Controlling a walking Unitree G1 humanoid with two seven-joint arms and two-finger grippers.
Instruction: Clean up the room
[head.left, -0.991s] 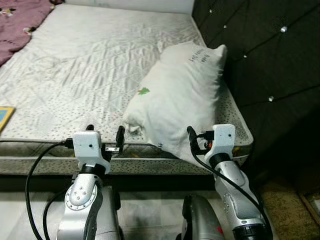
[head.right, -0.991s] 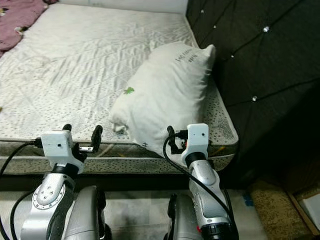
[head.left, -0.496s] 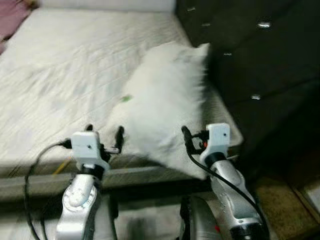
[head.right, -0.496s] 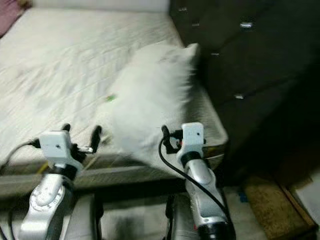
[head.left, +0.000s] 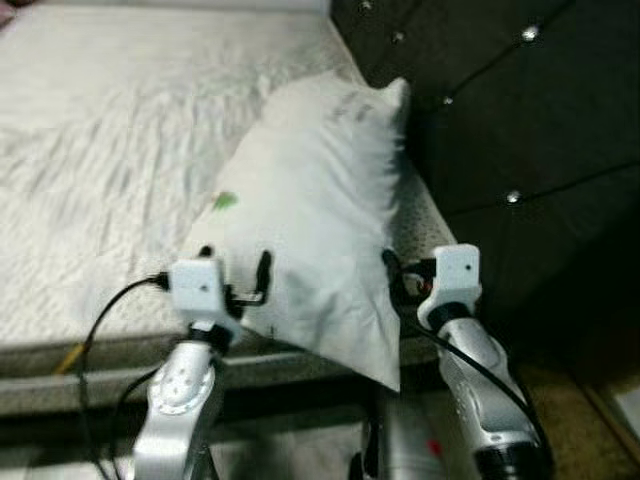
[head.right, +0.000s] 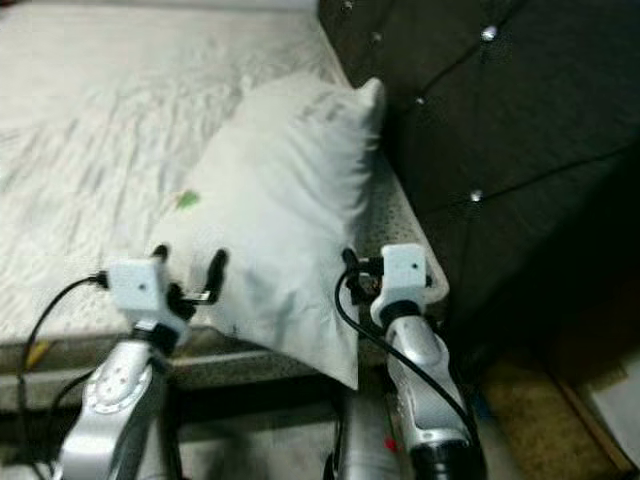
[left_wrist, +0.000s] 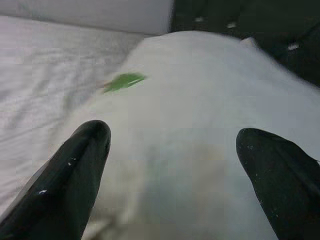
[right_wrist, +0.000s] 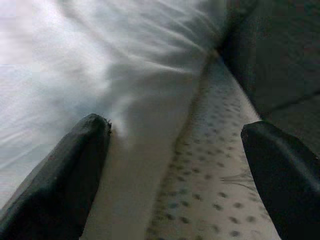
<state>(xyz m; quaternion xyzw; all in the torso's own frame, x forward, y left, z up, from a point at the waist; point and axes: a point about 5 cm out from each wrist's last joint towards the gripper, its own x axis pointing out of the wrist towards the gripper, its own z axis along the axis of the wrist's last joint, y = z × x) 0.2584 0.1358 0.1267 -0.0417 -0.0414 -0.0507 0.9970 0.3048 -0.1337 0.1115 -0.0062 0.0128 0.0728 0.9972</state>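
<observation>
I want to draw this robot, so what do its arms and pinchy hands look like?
Both arms are shiny silver metal tubes with round joints. Each wrist carries a white boxy block, and a black cable loops down from it. The left gripper and the right gripper each have two long black fingers. There is a small red mark on the silver part between the arms.

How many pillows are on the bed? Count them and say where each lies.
1. The pillow lies on the mattress beside the dark headboard, its near corner hanging over the bed's edge between the open left gripper and right gripper.
</observation>
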